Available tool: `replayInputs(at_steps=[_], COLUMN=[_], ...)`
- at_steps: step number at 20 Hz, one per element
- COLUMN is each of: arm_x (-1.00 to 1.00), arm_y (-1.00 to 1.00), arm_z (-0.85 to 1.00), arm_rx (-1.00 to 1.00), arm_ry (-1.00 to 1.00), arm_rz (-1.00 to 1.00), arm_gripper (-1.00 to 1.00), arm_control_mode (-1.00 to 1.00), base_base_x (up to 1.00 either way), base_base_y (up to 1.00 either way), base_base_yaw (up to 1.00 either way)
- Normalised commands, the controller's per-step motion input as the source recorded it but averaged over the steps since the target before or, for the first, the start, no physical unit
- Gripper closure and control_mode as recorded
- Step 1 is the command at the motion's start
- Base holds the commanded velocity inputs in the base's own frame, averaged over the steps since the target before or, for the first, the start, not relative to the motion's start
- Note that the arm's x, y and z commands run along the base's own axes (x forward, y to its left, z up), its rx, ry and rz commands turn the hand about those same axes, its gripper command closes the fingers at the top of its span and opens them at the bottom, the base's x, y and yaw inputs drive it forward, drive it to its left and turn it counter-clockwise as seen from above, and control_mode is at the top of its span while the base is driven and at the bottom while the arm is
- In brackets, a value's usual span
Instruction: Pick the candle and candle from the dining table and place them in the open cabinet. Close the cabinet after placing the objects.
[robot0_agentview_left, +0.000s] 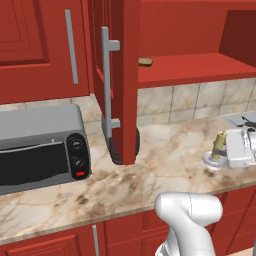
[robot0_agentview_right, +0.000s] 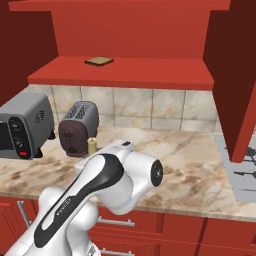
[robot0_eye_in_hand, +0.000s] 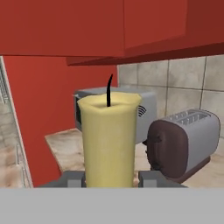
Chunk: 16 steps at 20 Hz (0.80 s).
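My claw (robot0_eye_in_hand: 110, 177) is gripping the candle (robot0_eye_in_hand: 109, 140) upright; marbled counter (robot0_eye_in_hand: 70, 148) lying below, toaster (robot0_eye_in_hand: 183, 144) just beyond, red cabinet (robot0_eye_in_hand: 87, 26) hanging overhead.

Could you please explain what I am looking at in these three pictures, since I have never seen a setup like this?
A white robot arm stands before a kitchen counter. Two cameras behind it look over its shoulders, left and right; the third sits on its hand. The gripper is shut on a yellow candle. On the counter stand a toaster oven and a toaster. Above, the red cabinet is open, with a flat brown slab on its shelf.
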Motion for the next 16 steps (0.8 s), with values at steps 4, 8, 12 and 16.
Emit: replayInputs(at_steps=[4, 8, 12, 16], arm_x=[-0.04, -0.01, -0.03, -0.05], arm_y=[0.00, -0.01, -0.03, -0.02], arm_z=[0.12, 0.09, 0.10, 0.11], arm_rx=[0.00, 0.00, 0.00, 0.00], arm_ry=[0.00, 0.00, -0.03, -0.08], arm_rz=[-0.04, -0.05, -0.05, -0.05], arm_gripper=[1.00, 1.00, 1.00, 1.00], arm_control_mode=[-1.00, -1.00, -1.00, -1.00], base_base_x=[0.00, 0.00, 0.00, 0.00], base_base_y=[0.00, 0.00, 0.00, 0.00], base_base_yaw=[0.00, 0.00, 0.00, 0.00])
